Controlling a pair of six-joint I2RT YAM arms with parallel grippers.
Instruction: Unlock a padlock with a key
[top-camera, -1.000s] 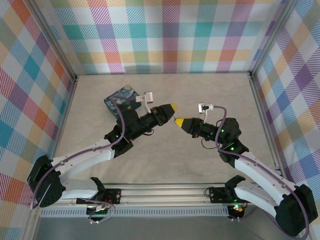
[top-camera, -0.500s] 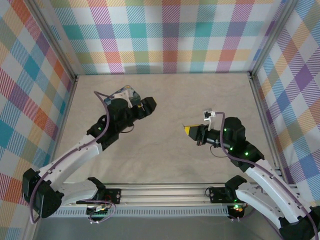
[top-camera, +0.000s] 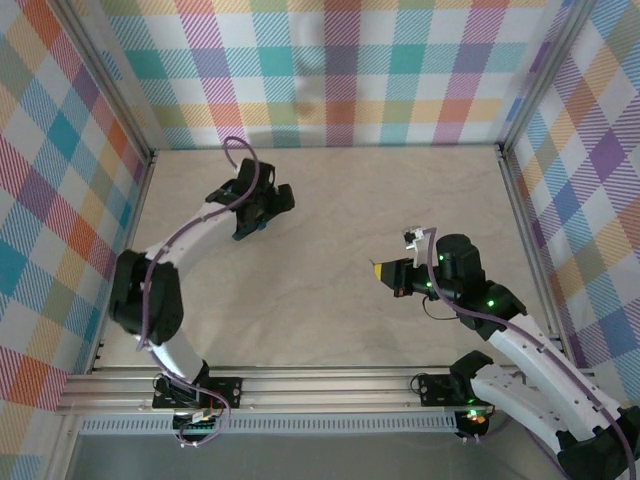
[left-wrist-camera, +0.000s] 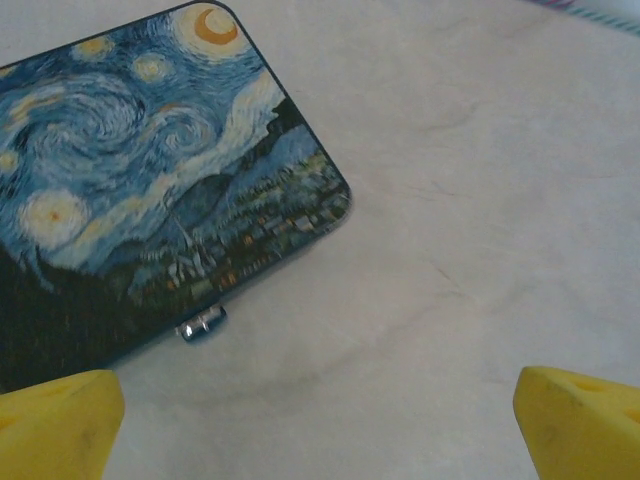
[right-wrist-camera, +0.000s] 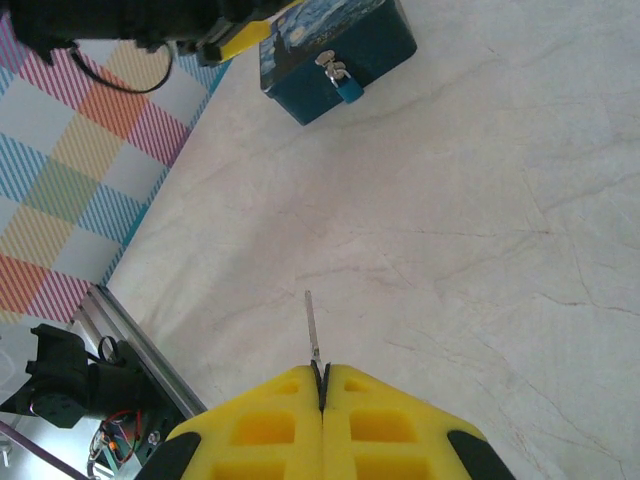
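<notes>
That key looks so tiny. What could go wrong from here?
The key is thin and pinched only at its end by the shut right gripper; it may twist or slip on contact. The padlock hangs on the tin, and the open left gripper holds nothing, so the lock could swing away.

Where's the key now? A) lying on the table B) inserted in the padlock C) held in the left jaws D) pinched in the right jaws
D: the key pokes out from between the shut right jaws, apart from the padlock hanging on the tin.
</notes>
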